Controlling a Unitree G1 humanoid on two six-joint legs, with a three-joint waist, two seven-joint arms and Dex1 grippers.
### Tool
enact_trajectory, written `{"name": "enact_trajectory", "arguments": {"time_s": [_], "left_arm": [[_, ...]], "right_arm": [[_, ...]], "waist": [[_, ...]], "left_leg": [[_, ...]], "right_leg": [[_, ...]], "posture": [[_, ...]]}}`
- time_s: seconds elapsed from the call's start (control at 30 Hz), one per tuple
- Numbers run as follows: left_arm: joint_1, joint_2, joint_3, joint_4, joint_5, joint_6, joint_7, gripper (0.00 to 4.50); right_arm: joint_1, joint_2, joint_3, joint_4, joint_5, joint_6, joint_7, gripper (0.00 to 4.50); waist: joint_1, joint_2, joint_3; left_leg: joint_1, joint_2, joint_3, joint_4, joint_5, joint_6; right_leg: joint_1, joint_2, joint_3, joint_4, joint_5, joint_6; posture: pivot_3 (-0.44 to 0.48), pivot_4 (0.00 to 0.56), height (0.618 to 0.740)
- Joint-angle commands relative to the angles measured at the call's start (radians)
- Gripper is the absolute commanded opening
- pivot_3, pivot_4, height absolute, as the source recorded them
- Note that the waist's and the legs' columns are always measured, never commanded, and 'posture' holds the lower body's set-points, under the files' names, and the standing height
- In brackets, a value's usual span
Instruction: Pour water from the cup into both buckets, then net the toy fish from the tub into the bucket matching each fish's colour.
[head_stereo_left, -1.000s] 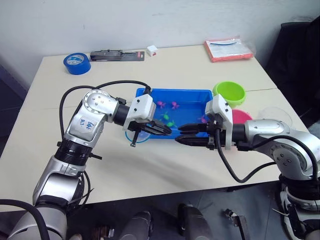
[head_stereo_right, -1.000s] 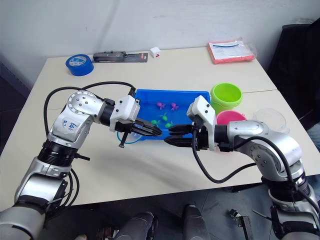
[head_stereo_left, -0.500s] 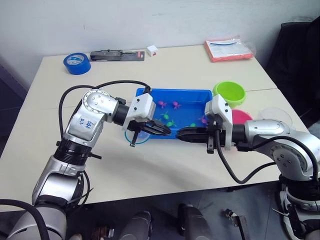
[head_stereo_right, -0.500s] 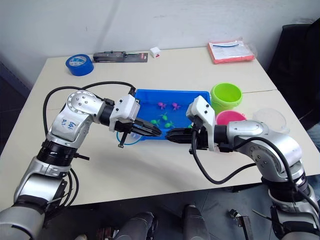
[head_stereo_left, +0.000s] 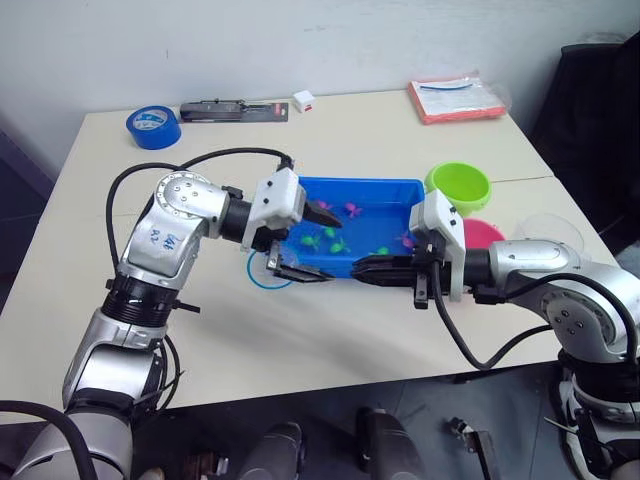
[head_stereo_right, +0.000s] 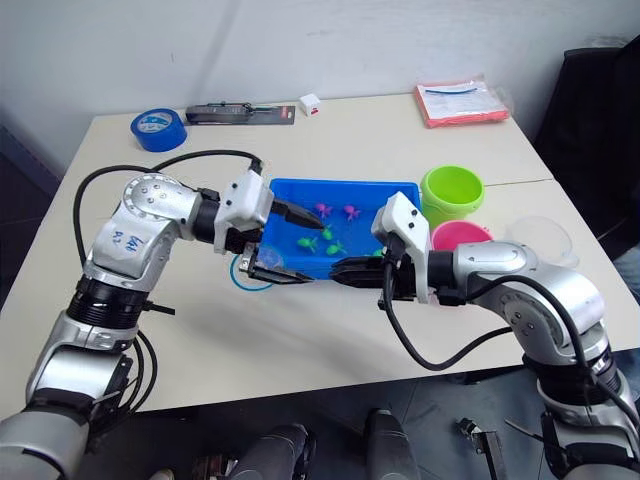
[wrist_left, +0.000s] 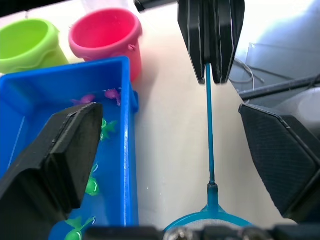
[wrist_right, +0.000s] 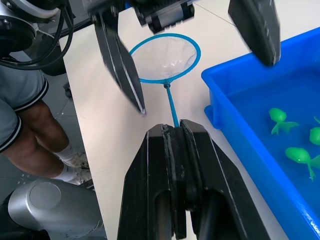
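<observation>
My right gripper (wrist_right: 172, 135) clamps the thin stick of the small blue mesh net (wrist_right: 166, 58), whose hoop is held above the table just beside the shallow blue plastic tub (wrist_left: 127, 150) (left gripper (head_stereo_left: 298, 240) splayed above it), handle running along the tub's near wall.

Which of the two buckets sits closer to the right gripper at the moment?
The pink bucket, right beside the right arm's wrist, behind the right gripper. The lime green bucket stands farther back, past the tub's far corner.

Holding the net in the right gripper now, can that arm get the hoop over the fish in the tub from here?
Probably yes. The right gripper is shut on the net handle, the tub lies just beside the hoop, but the open left gripper straddles the tub's near corner.
</observation>
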Motion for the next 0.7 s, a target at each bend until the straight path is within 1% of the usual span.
{"name": "enact_trajectory", "arguments": {"time_s": [0.03,0.17,0.33,0.5,0.6,0.7], "left_arm": [[-0.051,0.044,0.093,-0.07,-0.08,0.101,0.026,4.5],[-0.036,0.145,0.171,-0.124,-0.131,0.21,0.049,4.5],[0.069,0.224,0.271,-0.162,-0.142,0.256,0.14,4.5],[0.218,0.262,0.374,-0.213,-0.151,0.275,0.231,4.5],[0.307,0.259,0.427,-0.279,-0.178,0.311,0.286,4.5],[0.363,0.256,0.45,-0.324,-0.201,0.328,0.327,4.5]], "right_arm": [[0.008,0.0,-0.015,-0.027,0.002,-0.028,0.014,0.78],[0.017,0.001,-0.015,-0.018,-0.01,-0.04,0.009,0.78],[0.025,0.002,-0.024,-0.012,-0.015,-0.038,-0.006,0.78],[0.015,0.019,-0.05,0.006,0.027,0.001,-0.033,0.78],[0.006,0.032,-0.075,0.019,0.062,0.02,-0.036,0.78],[-0.008,0.046,-0.103,0.036,0.108,0.042,-0.033,0.78]], "waist": [[0.0,0.0,0.0],[-0.007,0.0,0.0],[-0.003,0.0,0.0],[-0.001,0.0,0.0],[-0.001,0.0,0.0],[-0.001,0.0,0.0]], "left_leg": [[0.0,0.0,0.0,0.0,0.0,0.0],[0.0,0.0,0.0,-0.001,0.0,0.0],[0.0,0.0,0.001,0.0,0.0,0.0],[0.0,0.0,0.001,0.0,0.0,0.0],[0.0,0.0,0.001,0.0,0.0,0.0],[0.0,0.0,0.001,0.0,0.0,0.0]], "right_leg": [[0.0,0.0,0.0,0.0,0.0,0.0],[-0.002,0.001,0.0,0.001,0.0,0.0],[-0.002,0.001,0.0,0.002,0.0,0.0],[-0.002,0.001,0.0,0.001,0.0,0.0],[-0.002,0.001,0.0,0.001,0.0,0.0],[-0.002,0.001,0.001,0.001,0.0,0.0]], "posture": [[0.0,0.15,0.74],[0.0,0.15,0.74],[0.0,0.15,0.74],[0.0,0.15,0.74],[0.0,0.15,0.74],[0.0,0.15,0.74]]}}
